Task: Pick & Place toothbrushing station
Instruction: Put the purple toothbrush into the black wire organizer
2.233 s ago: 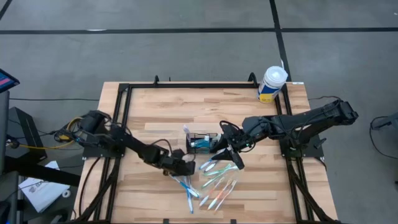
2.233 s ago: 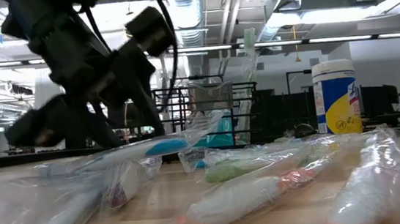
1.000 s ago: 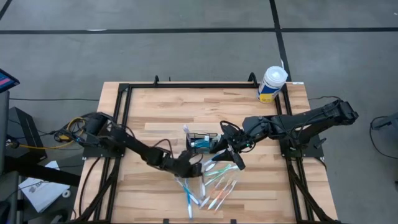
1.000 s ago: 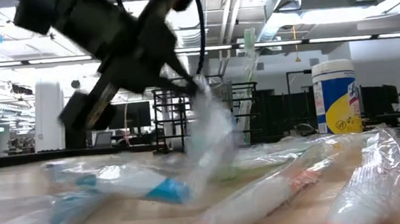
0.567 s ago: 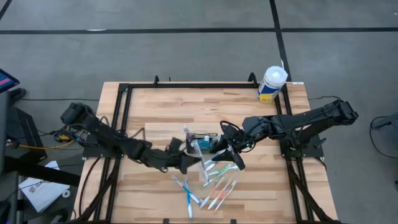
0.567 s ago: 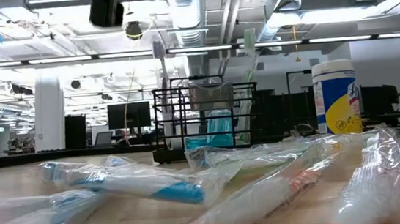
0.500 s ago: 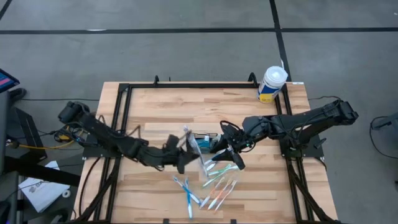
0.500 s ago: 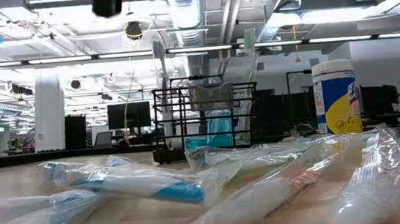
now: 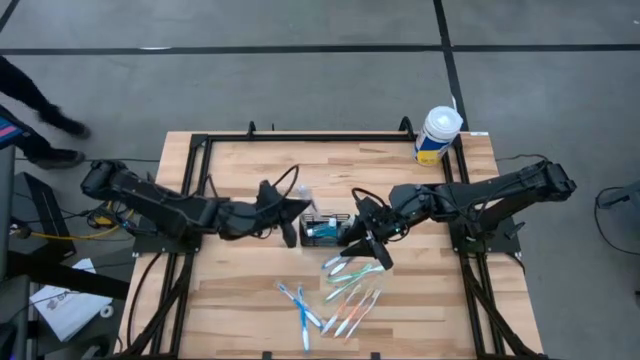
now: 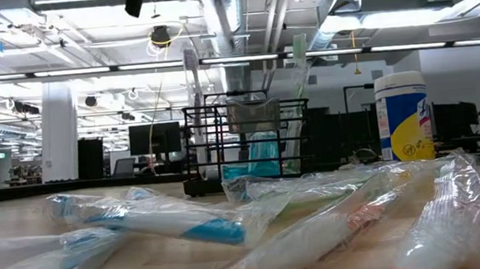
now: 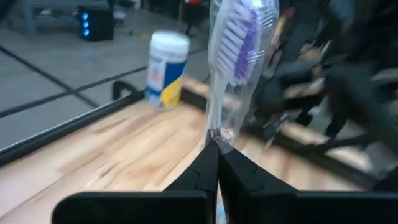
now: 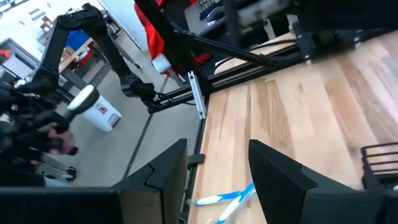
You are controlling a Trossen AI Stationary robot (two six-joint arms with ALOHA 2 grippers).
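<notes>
Upright, toothbrushing station, long axis toward right gripper

light: bright, even overhead | shadows: faint | glare: ceiling strips, low view | blur: left wrist background

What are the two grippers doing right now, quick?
Left gripper: shut on a wrapped toothbrush, beside the black wire caddy.
Right gripper: open, holding nothing, on the caddy's other side.

caddy: black mesh toothbrushing station mid-table
left tool: beside it
right tool: opposite side
</notes>
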